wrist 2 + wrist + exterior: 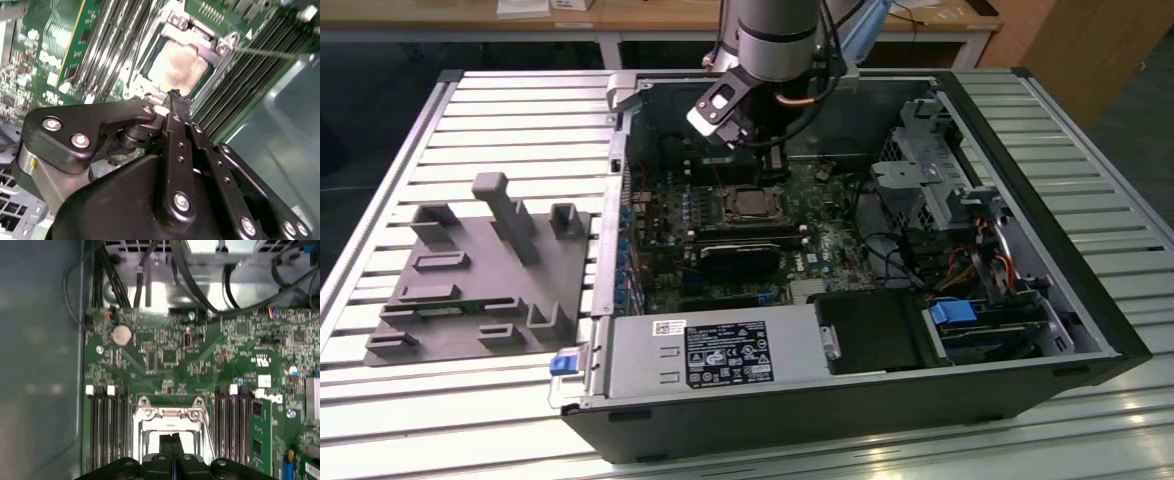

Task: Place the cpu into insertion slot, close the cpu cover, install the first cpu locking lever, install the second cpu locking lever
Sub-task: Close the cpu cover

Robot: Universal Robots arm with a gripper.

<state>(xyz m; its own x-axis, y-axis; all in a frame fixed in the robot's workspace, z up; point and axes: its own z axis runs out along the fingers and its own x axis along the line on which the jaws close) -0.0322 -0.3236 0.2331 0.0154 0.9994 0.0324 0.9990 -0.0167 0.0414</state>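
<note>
— Second wrist view: our pincer (176, 96) has its two fingers pressed together, holding nothing, with the tip just above the edge of the chip (176, 65).
— So the chip is in its slot (728, 204)?
— We see it lying flat there on the green board (170, 355), and the cover (216, 69) looks to be down around it.
— And the levers?
— We judge them not done. One thin lever (270, 52) sticks out away from the cover. The other we can't make out.
</note>
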